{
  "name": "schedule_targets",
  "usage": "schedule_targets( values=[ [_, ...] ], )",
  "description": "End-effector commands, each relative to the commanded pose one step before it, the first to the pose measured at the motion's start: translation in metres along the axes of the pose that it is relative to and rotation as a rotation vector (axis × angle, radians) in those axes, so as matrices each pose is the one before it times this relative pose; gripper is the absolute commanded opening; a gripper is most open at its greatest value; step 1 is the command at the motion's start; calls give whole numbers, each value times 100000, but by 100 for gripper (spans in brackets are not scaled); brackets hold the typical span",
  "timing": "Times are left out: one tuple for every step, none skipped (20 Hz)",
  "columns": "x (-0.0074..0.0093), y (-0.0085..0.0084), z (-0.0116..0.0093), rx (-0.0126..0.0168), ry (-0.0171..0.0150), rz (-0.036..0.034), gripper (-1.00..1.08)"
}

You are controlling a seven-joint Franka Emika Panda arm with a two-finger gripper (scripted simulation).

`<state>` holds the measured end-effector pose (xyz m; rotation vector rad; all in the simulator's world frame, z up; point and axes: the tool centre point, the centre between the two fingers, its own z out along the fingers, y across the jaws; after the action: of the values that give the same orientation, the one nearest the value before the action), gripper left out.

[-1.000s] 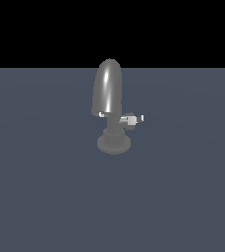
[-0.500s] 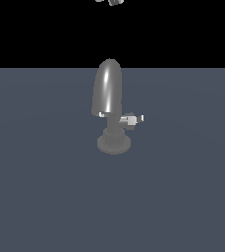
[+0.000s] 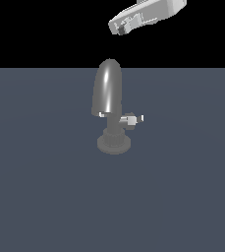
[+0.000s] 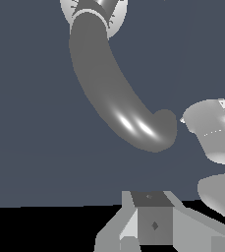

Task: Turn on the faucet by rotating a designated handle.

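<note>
The faucet point(image 3: 108, 91) is a glossy grey fixture with a tall rounded spout on a ribbed disc base point(image 3: 114, 143). The handle point(image 3: 131, 119), a stubby knob with a light-tipped bar, sticks out from the stem toward the exterior view's right. My gripper point(image 3: 120, 28) hangs above the spout's top and slightly toward the exterior view's right, touching nothing. In the wrist view the faucet point(image 4: 114, 98) curves away from its base, and my gripper point(image 4: 151, 198) shows its fingers pressed together with no gap, holding nothing. I cannot make out the handle in the wrist view.
The faucet stands on a flat dark blue-grey floor point(image 3: 45, 197). The white arm point(image 3: 153, 12) slants up to the exterior view's top right. A pale rounded arm part point(image 4: 210, 128) shows beside the spout's tip in the wrist view.
The gripper has come down into the exterior view from the top edge. A second ago it was out of view. The faucet and handle have not moved.
</note>
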<state>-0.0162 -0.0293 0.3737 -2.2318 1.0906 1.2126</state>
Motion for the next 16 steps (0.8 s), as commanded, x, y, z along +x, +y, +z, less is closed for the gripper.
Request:
schedule_targets(
  values=[
    [1660, -353, -155, 2859, -5833, 5170, -100],
    [640, -144, -61, 1125, -2240, 2007, -100],
    [632, -143, -61, 1115, -2216, 1986, -100],
    [626, -142, -61, 1108, -2197, 1970, -100],
    [621, -141, -61, 1101, -2179, 1955, -100],
    [613, -140, -61, 1090, -2154, 1933, -100],
    [607, -139, -61, 1081, -2133, 1916, -100],
    [606, -140, -61, 1084, -2130, 1916, -100],
    [607, -140, -60, 1090, -2134, 1923, -100],
    [610, -141, -60, 1098, -2143, 1934, -100],
    [611, -141, -59, 1103, -2145, 1939, -100],
    [610, -141, -58, 1104, -2142, 1939, -100],
    [610, -141, -58, 1106, -2138, 1938, -100],
    [610, -141, -56, 1108, -2135, 1939, -100],
    [613, -141, -56, 1116, -2144, 1950, -100],
    [618, -141, -55, 1125, -2155, 1963, -100]
  ],
)
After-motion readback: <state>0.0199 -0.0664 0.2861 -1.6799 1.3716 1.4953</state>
